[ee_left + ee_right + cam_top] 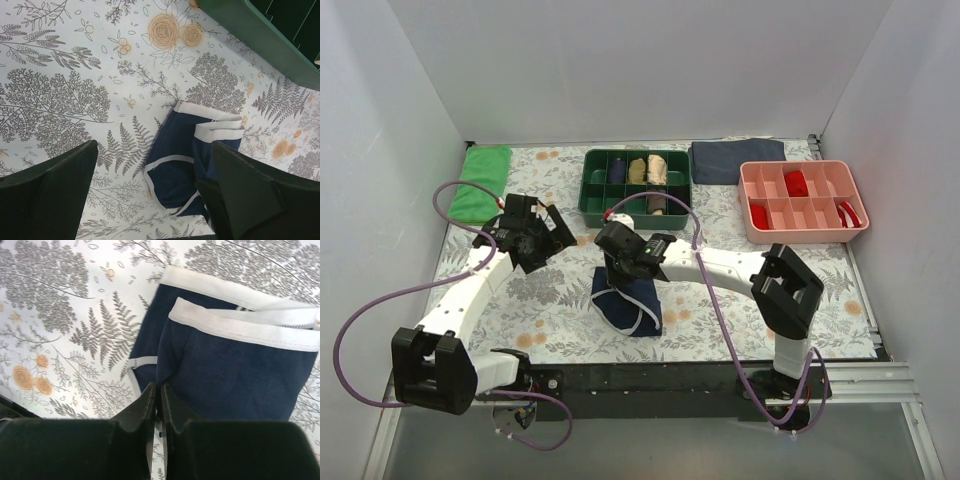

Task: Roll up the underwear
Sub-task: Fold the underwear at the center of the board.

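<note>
One pair of underwear (pixel 628 305) lies bunched mid-table (pixel 550 300). The right gripper (pixel 157 391) is pinched onto its edge, while the left gripper (pixel 548 243) hangs beside it with jaws wide apart. Two trays stand behind: the green tray (pixel 588 210) holds at least three rolled garments (pixel 638 170), the pink tray (pixel 805 236) three red pieces (pixel 797 183).

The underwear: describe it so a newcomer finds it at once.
Start at the green tray at the back of the flowered table. Straight toward the near edge from it lies the underwear, pinched by the right claw. Only it is navy with white trim.
</note>
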You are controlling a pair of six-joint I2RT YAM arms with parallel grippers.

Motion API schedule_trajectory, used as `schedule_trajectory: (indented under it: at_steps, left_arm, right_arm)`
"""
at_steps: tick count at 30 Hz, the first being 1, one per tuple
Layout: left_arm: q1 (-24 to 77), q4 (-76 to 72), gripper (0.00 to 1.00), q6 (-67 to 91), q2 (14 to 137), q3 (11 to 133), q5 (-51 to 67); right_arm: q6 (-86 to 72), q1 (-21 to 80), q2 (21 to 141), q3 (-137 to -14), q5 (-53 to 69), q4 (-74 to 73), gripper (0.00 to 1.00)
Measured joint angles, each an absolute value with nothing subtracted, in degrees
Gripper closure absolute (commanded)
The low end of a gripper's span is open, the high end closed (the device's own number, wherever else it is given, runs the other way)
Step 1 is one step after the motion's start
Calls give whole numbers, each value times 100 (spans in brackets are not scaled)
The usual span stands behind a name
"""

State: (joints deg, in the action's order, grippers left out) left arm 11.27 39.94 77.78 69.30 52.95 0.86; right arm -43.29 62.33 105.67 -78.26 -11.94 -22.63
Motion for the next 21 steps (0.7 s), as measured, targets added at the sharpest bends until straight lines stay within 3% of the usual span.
schedule_trajectory:
  at_steps: [21]
  left_arm:
    - [836,3990,2,7776,6746,5295,388]
  right_arm:
    - [-4381,6379,11150,-7996,-1787,-1997,84]
